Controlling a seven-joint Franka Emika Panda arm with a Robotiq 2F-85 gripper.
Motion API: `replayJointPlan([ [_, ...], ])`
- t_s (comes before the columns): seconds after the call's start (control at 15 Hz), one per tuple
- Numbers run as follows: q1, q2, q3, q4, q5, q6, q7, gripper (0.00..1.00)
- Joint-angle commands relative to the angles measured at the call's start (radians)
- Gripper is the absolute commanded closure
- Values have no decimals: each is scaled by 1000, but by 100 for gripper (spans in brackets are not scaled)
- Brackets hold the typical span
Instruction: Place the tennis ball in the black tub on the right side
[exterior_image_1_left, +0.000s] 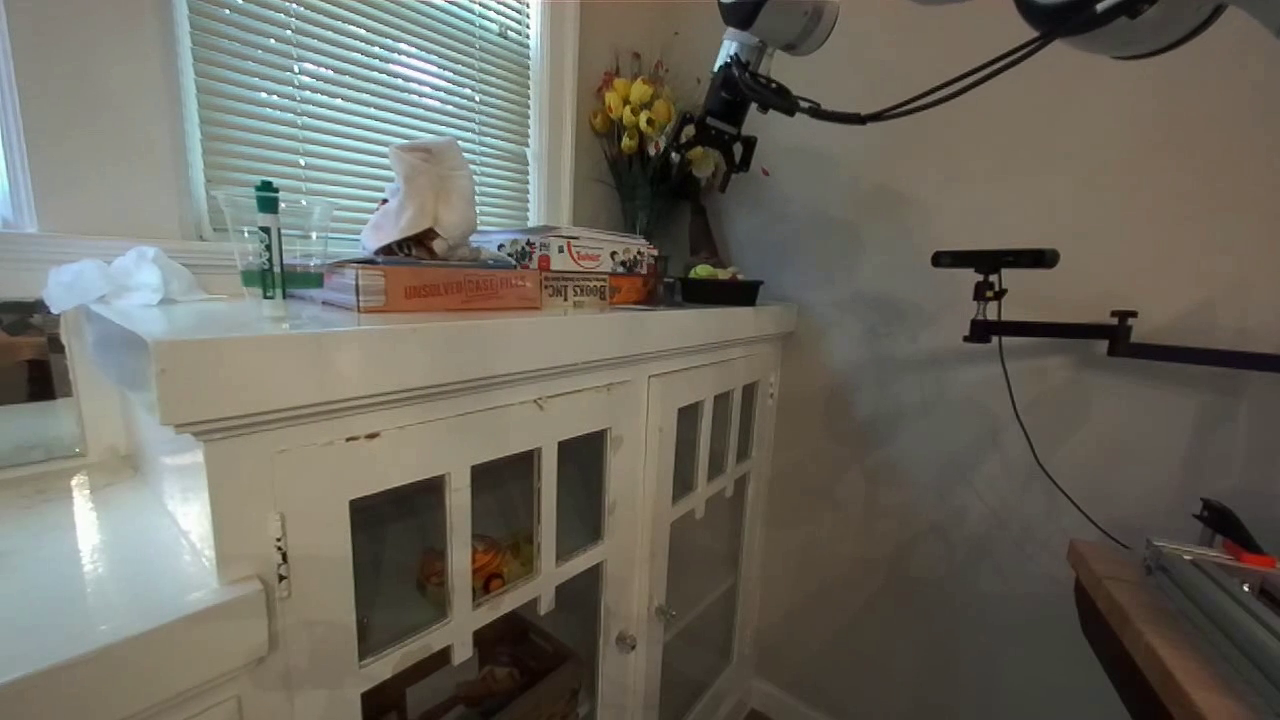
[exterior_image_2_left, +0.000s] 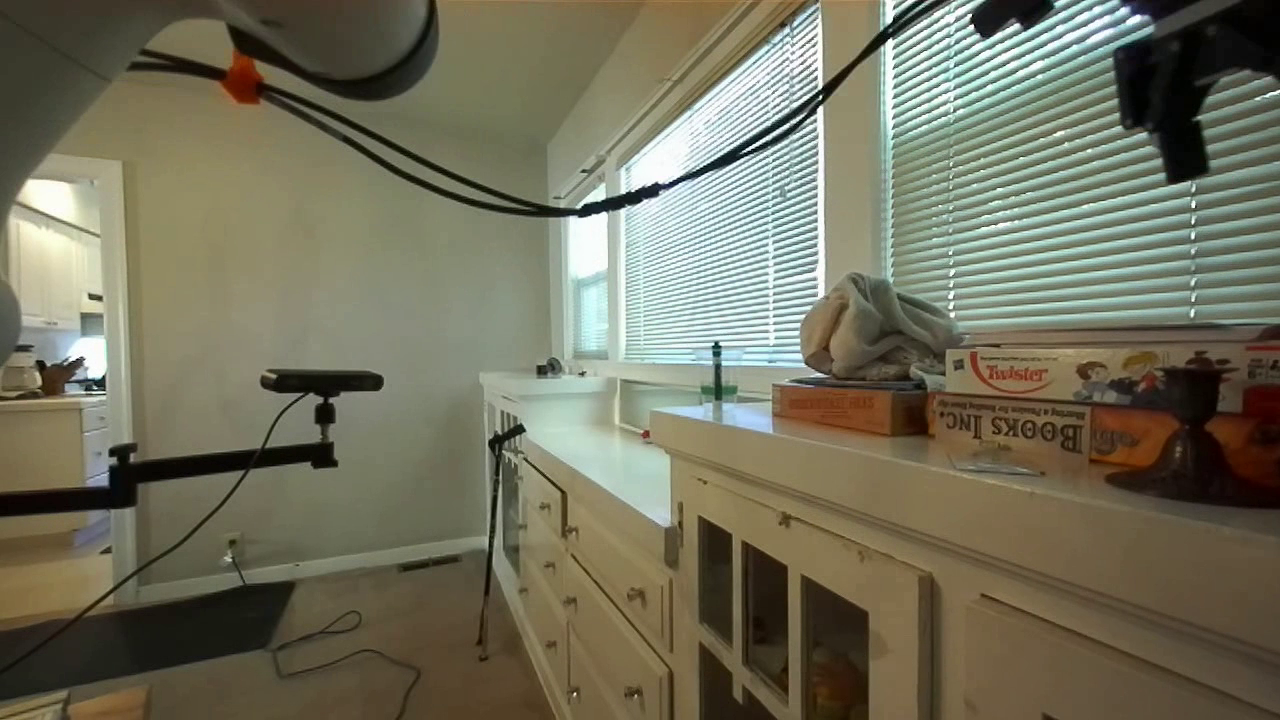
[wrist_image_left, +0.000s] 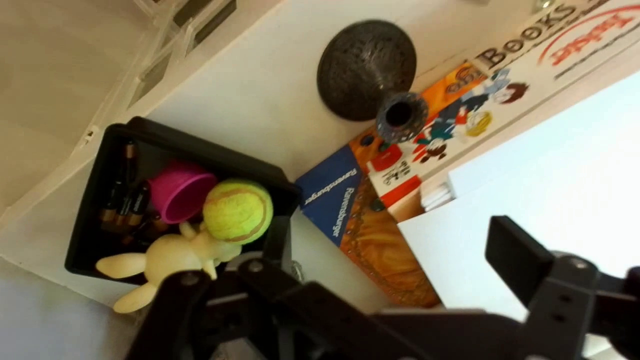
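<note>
The yellow-green tennis ball (wrist_image_left: 237, 211) rests inside the black tub (wrist_image_left: 215, 154) in the wrist view. Beside it in the tub are a pink cup (wrist_image_left: 182, 192), a pale bunny-shaped toy (wrist_image_left: 172, 257) and several dark markers or batteries (wrist_image_left: 122, 200). In an exterior view the tub (exterior_image_1_left: 720, 292) stands at the right end of the white cabinet top, with the ball (exterior_image_1_left: 704, 271) just showing above its rim. My gripper (wrist_image_left: 395, 250) is open and empty, its fingers wide apart. In that exterior view the gripper (exterior_image_1_left: 714, 162) is well above the tub. The tub is out of view in the remaining exterior view.
A vase of yellow flowers (exterior_image_1_left: 635, 110) stands behind the gripper. A dark candlestick (wrist_image_left: 367, 70) and stacked game boxes (exterior_image_1_left: 575, 250) sit near the tub. A white cloth bundle (exterior_image_1_left: 425, 200) lies on the boxes. A wall is close beside the cabinet's right end.
</note>
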Motion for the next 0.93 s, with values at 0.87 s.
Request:
replayJointPlan([
  [0.87, 95, -504, 154, -835, -68, 42, -394, 0],
])
